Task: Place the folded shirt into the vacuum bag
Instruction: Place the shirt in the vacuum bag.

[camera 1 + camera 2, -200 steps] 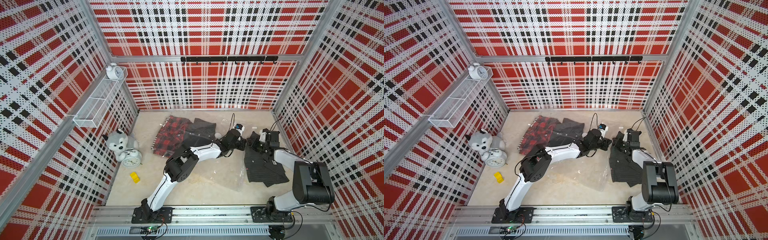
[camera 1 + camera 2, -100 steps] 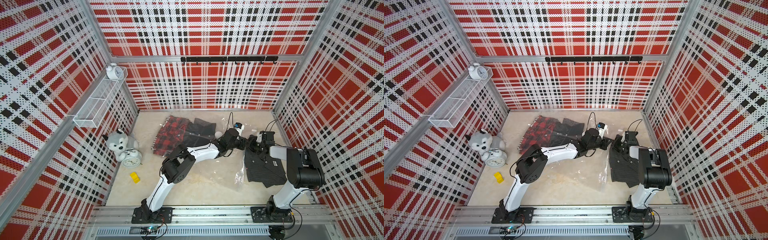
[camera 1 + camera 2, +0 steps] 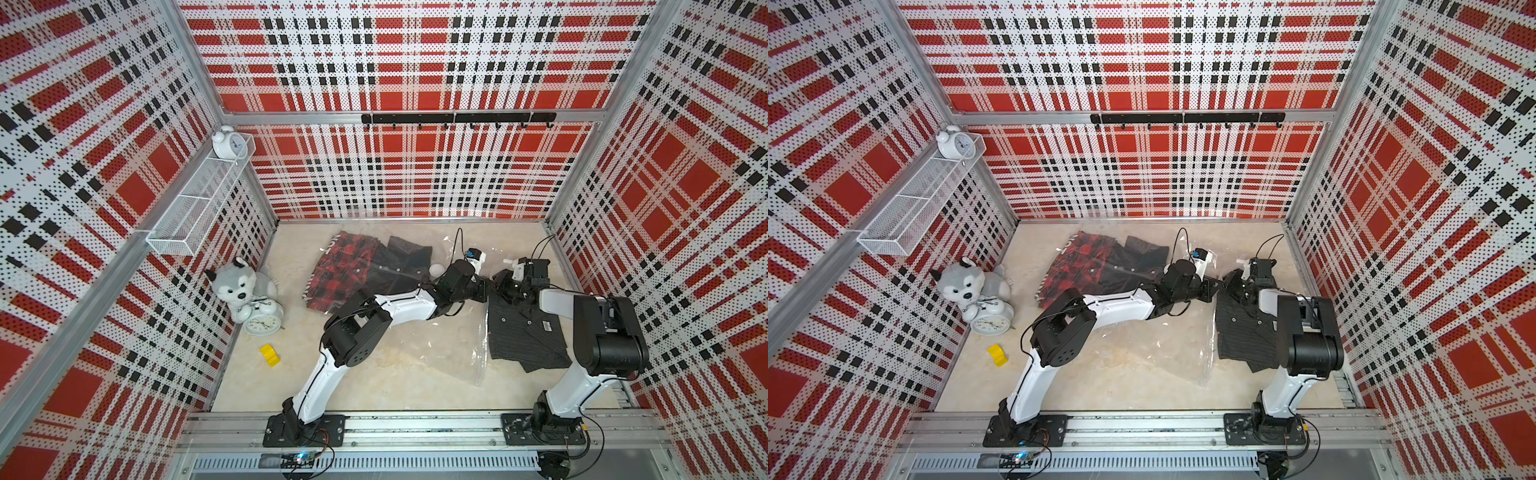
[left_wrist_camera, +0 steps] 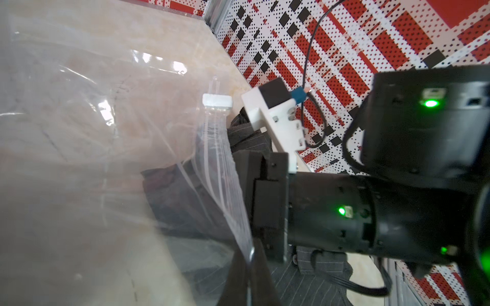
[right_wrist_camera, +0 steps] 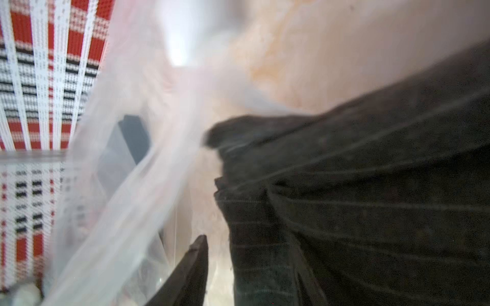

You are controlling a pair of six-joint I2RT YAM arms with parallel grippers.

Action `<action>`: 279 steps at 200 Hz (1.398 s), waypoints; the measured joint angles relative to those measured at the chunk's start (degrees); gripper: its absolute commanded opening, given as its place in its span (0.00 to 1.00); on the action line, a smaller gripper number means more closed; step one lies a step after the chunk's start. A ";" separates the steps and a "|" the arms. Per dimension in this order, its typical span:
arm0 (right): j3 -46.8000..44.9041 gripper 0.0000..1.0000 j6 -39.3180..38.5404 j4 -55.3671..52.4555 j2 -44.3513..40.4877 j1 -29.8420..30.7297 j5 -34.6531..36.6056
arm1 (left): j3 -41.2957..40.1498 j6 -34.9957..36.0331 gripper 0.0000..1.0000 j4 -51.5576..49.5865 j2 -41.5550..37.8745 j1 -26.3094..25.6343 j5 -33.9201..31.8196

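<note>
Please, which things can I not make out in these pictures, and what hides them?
Right gripper: small in both top views; the right wrist view is blurred and shows both fingers apart, but one blends into the dark shirt, so how far open is unclear.
Left gripper, on the vacuum bag: fingers cut off by the left wrist view's edge.
Striped shirt: the right arm covers one side in both top views.

The folded shirt (image 3: 524,332) lies right of the vacuum bag (image 3: 436,349) — just beside.
</note>
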 measured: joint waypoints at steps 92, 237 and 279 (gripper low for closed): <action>-10.75 0.78 -6.29 -13.03 -25.18 -0.04 6.71 | -0.13 -0.07 0.00 0.24 0.00 0.79 -0.09; -26.08 0.57 -1.33 -26.32 -45.03 12.00 13.68 | 2.32 0.39 0.00 -1.09 1.44 1.31 0.02; -25.92 0.58 -0.33 -26.36 -41.31 16.17 17.25 | 4.24 0.57 0.00 -1.75 3.26 1.49 0.44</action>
